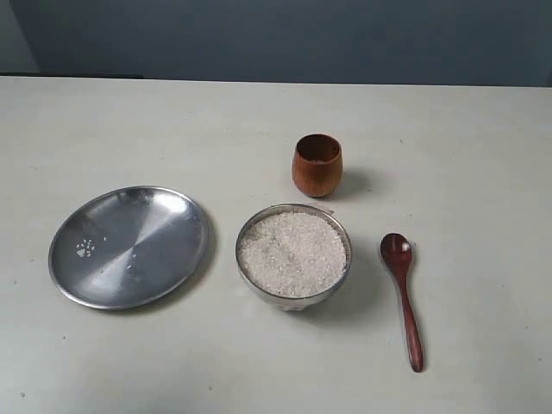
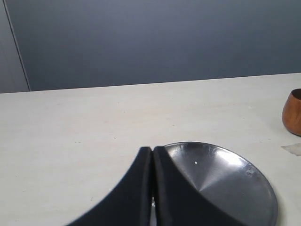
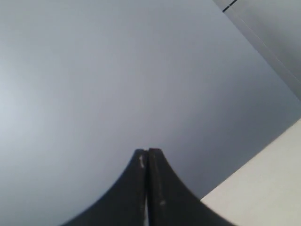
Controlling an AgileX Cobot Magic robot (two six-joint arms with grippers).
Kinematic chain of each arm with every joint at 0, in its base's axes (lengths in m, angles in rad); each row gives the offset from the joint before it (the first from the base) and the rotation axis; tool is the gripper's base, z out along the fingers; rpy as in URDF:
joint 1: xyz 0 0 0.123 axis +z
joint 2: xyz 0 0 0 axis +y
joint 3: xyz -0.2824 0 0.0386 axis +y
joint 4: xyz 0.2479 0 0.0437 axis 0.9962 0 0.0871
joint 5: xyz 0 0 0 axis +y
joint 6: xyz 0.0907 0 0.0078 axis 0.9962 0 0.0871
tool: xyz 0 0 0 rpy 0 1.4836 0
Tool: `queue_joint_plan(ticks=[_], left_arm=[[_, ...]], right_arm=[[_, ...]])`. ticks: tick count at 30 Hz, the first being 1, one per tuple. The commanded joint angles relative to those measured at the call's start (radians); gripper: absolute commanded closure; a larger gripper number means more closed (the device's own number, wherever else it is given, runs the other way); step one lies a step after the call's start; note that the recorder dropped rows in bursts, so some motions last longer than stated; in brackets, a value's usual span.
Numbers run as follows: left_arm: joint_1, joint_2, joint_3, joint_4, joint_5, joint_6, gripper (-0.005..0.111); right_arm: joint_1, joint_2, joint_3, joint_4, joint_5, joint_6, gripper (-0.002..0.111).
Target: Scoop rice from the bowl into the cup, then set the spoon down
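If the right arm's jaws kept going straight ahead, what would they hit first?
Probably only the plain grey wall: the right gripper, jaws shut, aims above the pale table. Distance unclear.

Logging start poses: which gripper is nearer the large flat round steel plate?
Left. The left gripper, jaws shut, sits close by the steel plate in its wrist view; the right gripper, also shut, points at the grey wall, no plate in sight.
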Motion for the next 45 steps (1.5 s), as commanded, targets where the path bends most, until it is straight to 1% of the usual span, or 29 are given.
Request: queue_joint_plan(ticks=[1, 4, 7, 14, 18, 20, 24, 28, 33, 36, 41, 45], left_arm=[[-0.007, -0.004, 0.004, -0.001, -0.005, -0.004, 0.106], [-0.007, -0.004, 0.004, -0.001, -0.005, -0.004, 0.106], [-0.007, -0.004, 0.004, -0.001, -0.005, -0.004, 0.106], [-0.007, -0.004, 0.004, -0.001, -0.005, -0.004, 0.106], [-0.007, -0.004, 0.004, -0.001, -0.005, -0.004, 0.106], [-0.007, -0.004, 0.004, -0.001, -0.005, -0.004, 0.106], [-0.007, -0.004, 0.004, -0.001, -0.005, -0.004, 0.106], [-0.007, -0.004, 0.004, -0.001, -0.005, -0.004, 0.106], [-0.007, -0.004, 0.004, -0.001, -0.005, -0.004, 0.106], [-0.007, -0.004, 0.004, -0.001, -0.005, -0.004, 0.106], [-0.007, -0.004, 0.004, -0.001, -0.005, -0.004, 0.106], [-0.007, -0.004, 0.004, -0.001, -0.005, -0.004, 0.106]], right_arm=[[0.048, -0.003, -0.114, -0.212, 0.050, -0.002, 0.108], [0.092, 0.003, -0.220, -0.375, 0.119, -0.002, 0.108], [0.148, 0.057, -0.307, -0.459, 0.206, -0.006, 0.108], [0.309, 0.238, -0.446, -0.533, 0.374, -0.008, 0.108], [0.380, 0.372, -0.463, -0.561, 0.437, -0.008, 0.108], [0.397, 0.445, -0.463, -0.572, 0.475, -0.009, 0.108], [0.398, 0.577, -0.463, -0.609, 0.528, -0.009, 0.108], [0.398, 0.680, -0.463, -0.609, 0.530, -0.009, 0.108], [0.398, 0.813, -0.463, -0.597, 0.589, -0.009, 0.108], [0.398, 0.878, -0.463, -0.555, 0.616, -0.009, 0.108], [0.398, 1.073, -0.463, -0.338, 0.703, -0.185, 0.108], [0.398, 1.158, -0.463, -0.270, 0.712, -0.207, 0.108]])
